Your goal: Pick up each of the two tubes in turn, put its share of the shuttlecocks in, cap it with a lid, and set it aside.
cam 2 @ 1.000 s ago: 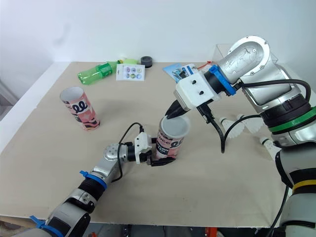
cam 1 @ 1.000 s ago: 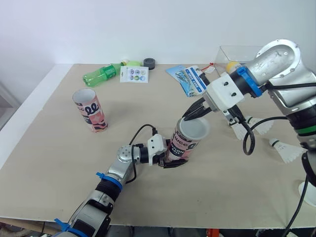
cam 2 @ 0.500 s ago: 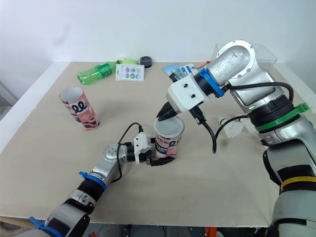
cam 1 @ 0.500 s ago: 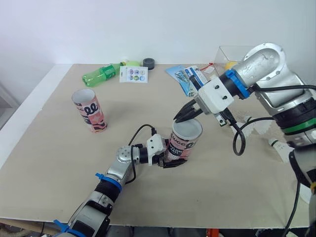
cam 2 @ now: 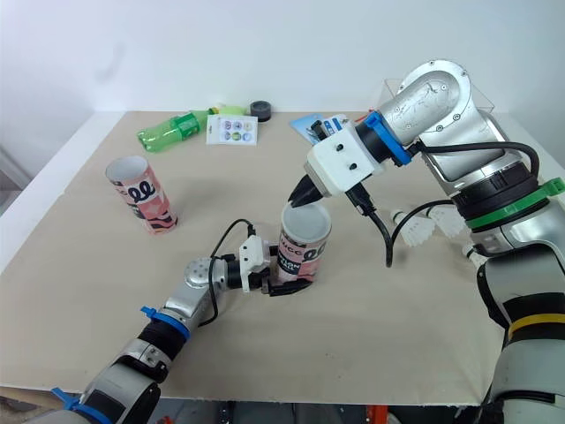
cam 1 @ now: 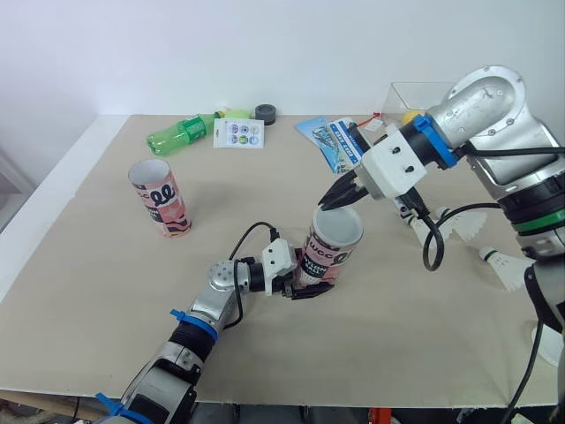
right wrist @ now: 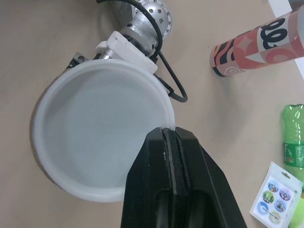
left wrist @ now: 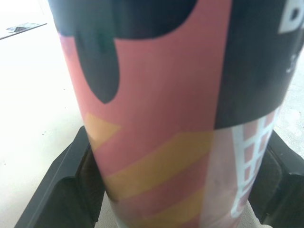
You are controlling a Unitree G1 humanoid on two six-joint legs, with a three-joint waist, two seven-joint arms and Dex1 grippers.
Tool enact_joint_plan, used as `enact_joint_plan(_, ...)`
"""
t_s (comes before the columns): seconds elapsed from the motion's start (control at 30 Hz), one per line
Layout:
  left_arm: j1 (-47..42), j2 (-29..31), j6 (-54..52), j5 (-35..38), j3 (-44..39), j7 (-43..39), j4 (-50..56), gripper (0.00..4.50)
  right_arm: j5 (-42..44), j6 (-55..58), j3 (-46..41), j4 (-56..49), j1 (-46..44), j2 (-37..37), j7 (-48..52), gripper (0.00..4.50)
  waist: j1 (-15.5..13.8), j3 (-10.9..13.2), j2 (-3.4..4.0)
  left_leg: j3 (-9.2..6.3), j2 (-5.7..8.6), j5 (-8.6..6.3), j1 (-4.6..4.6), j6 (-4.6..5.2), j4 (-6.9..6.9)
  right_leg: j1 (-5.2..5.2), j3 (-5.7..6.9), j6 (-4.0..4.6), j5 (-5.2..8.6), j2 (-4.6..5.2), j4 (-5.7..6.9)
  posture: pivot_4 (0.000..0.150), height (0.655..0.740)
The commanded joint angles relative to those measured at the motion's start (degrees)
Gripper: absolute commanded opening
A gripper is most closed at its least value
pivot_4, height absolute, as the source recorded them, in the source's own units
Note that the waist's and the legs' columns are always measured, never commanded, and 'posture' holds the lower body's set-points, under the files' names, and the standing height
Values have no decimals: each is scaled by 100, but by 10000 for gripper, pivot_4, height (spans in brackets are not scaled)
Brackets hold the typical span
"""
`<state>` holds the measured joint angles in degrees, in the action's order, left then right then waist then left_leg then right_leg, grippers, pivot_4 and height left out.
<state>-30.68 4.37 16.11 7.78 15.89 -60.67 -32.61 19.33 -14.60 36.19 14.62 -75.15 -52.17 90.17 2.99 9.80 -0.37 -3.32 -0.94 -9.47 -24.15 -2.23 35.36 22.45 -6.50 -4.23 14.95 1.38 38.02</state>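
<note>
Beige table (cam 1: 106, 265), white wall behind. Left gripper (cam 1: 300, 284) clamped around the lower part of the pink tube (cam 1: 328, 256) near table centre. White lid (cam 1: 339, 228) sits on its top; right gripper (cam 1: 327, 205) pinched shut on the lid's rim. Second tube (cam 1: 161, 199) stands open, far left. Shuttlecocks (cam 1: 459, 228) lie right.

The centre tube (cam 1: 328, 256) is pink with a black band, orange stripes and a white grid; its lid (cam 1: 340, 228) is white. The left tube (cam 1: 161, 199) is pink with black squiggles; the bottle (cam 1: 177, 135) is green.
</note>
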Motion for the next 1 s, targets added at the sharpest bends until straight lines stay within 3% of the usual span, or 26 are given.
enact_joint_plan(0.03,114,116,-124,-113,25,-20,-272,34897,48,60,11,-219,-48,-89,233,633,0,0,0,0,0,0,0,0,0,0,0,0,0,0,0,1500,7400)
enact_joint_plan(0.43,121,97,-229,-56,-43,57,-238,34897,-61,-59,159,17,-4,36,233,633,0,0,0,0,0,0,1,0,0,-1,0,1,1,0,0,1500,7400)
enact_joint_plan(0.47,128,104,-237,-52,-48,59,-229,34897,-14,26,171,-5,-12,17,233,6650,0,0,0,0,0,0,1,0,0,-1,0,1,1,0,0,1500,7400)
enact_joint_plan(0.5,133,109,-246,-47,-53,60,-223,34897,24,112,165,-18,-12,5,233,8465,0,0,0,0,0,0,1,0,0,-1,0,1,1,0,0,1500,7400)
enact_joint_plan(0.57,137,117,-261,-45,-55,55,-214,34897,69,149,81,-1,-22,13,233,16929,0,-1,0,0,0,0,2,0,0,-1,0,1,1,0,0,1500,7400)
enact_joint_plan(0.67,135,116,-278,-43,-57,51,-207,34897,133,218,-14,56,-60,-23,233,31926,0,-1,0,0,-1,0,3,0,0,-2,0,1,0,0,0,1500,7400)
enact_joint_plan(0.8,132,122,-289,-39,-61,53,-185,34897,632,902,-452,123,7,-204,233,31926,-1,0,-1,0,0,0,0,0,0,0,0,1,0,1,0,1500,7400)
enact_joint_plan(1.0,168,138,-279,-11,-91,53,-144,34897,1803,3382,-2070,137,583,-140,-334,31926,0,1,-3,-3,-1,0,-2,0,-1,-1,2,6,0,1,0,1500,7400)
